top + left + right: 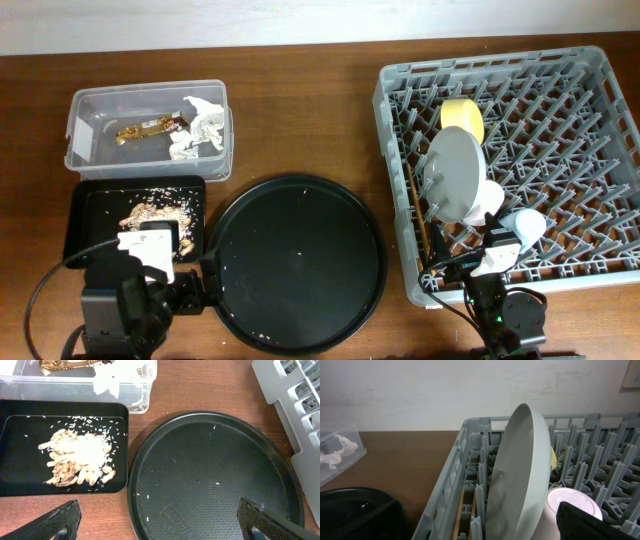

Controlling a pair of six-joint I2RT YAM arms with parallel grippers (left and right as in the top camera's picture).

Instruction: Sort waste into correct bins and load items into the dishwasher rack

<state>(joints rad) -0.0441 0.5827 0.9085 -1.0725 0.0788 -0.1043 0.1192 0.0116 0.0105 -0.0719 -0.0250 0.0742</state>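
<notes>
Left of the large round black tray point(295, 262), close against its rim, lies the shallow black rectangular tray point(95, 205), with the brownish food scraps point(155, 212) heaped in its right half. Farther back from the round tray on the wooden table point(300, 110) stands the clear tub point(90, 150); the gold wrapper point(145, 129) and the crumpled white tissue point(200, 125) lie inside it. Right of the round tray sits the grey dishwasher rack point(580, 130). In it the pale grey-green plate point(455, 175) stands on edge among the pegs with the yellow bowl point(462, 115) behind it. The pink cup point(488, 197) and the blue cup point(527, 225) are on the plate's side away from the round tray, and the chopsticks point(420, 215) lie along the rack wall nearest that tray. The left gripper point(159, 512) hangs over the round tray's left edge, jaws spread wide with nothing between them. The right gripper point(477, 510) hovers at the near rack corner just right of the round tray, its jaws also wide apart and empty. A few loose white grains point(216, 483) dot the round tray
</notes>
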